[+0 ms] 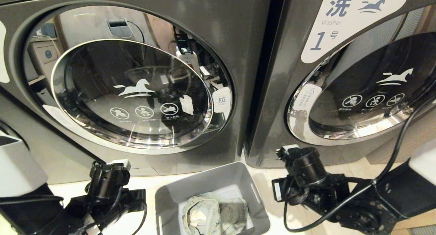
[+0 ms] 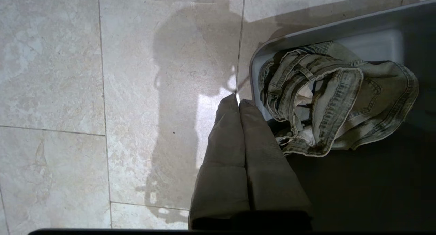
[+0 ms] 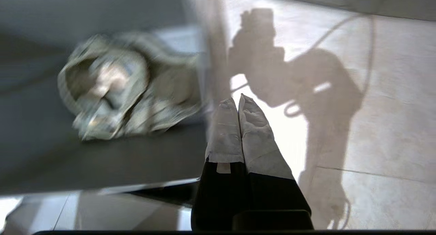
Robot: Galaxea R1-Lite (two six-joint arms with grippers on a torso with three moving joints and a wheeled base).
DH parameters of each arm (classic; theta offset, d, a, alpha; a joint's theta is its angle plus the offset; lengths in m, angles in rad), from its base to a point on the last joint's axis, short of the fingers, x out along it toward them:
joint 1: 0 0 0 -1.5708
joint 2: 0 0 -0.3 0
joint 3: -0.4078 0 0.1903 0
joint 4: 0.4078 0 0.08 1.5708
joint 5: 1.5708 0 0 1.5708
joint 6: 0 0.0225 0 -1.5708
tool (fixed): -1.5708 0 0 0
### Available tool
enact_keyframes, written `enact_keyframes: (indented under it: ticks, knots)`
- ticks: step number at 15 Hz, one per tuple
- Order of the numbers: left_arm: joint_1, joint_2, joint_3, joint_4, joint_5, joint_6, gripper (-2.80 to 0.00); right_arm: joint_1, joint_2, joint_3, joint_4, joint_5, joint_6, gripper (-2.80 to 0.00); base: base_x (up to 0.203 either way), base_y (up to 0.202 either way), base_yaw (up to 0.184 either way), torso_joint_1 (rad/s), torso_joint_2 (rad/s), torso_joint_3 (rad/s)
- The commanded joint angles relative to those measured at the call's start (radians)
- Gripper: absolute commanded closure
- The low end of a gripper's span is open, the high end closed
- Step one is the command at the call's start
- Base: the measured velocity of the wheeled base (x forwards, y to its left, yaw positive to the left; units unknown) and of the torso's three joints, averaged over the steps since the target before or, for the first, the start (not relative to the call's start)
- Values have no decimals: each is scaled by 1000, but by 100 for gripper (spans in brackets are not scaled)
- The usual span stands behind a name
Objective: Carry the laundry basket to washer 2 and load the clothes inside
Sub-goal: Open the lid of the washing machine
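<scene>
The laundry basket (image 1: 218, 184) is sitting on the floor below the closed door (image 1: 131, 92) of the left washer, jeans (image 1: 214, 216) lying inside. Both claws, left (image 2: 238, 104) and right (image 3: 238, 102), are hanging clenched and empty just outside the basket's short sides. Risk: clenched claws are likely nudging the basket rather than catching its handles.

I read "洗", "Washer" and "1号" beside a blue horse logo on the white label (image 1: 344, 22) of the right-hand washer (image 1: 340, 92), and "拉" on a small tag (image 1: 222, 100) on its left neighbour's door (image 1: 131, 92).
</scene>
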Motion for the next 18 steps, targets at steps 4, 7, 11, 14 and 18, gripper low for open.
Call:
enact_keyframes:
  ticks: [4, 7, 11, 14, 18]
  knots:
    - [1, -7, -18, 21, 45, -27, 0, -283, -230, 112, -13, 14, -52, 0, 0, 0, 0, 0, 0, 0]
    - [-15, -17, -18, 28, 45, -28, 0, -402, -378, 228, -22, 74, -109, 0, 0, 0, 0, 0, 0, 0]
    - [-46, -94, 24, 34, 45, -28, 0, -423, -590, 410, -25, 102, -146, 0, 0, 0, 0, 0, 0, 0]
    - [-112, -201, 70, 76, 50, -34, 0, -432, -810, 557, -25, 187, -196, 0, 0, 0, 0, 0, 0, 0]
    - [-147, -293, 180, 107, 126, -70, 0, -536, -1102, 714, -23, 240, -298, 0, 0, 0, 0, 0, 0, 0]
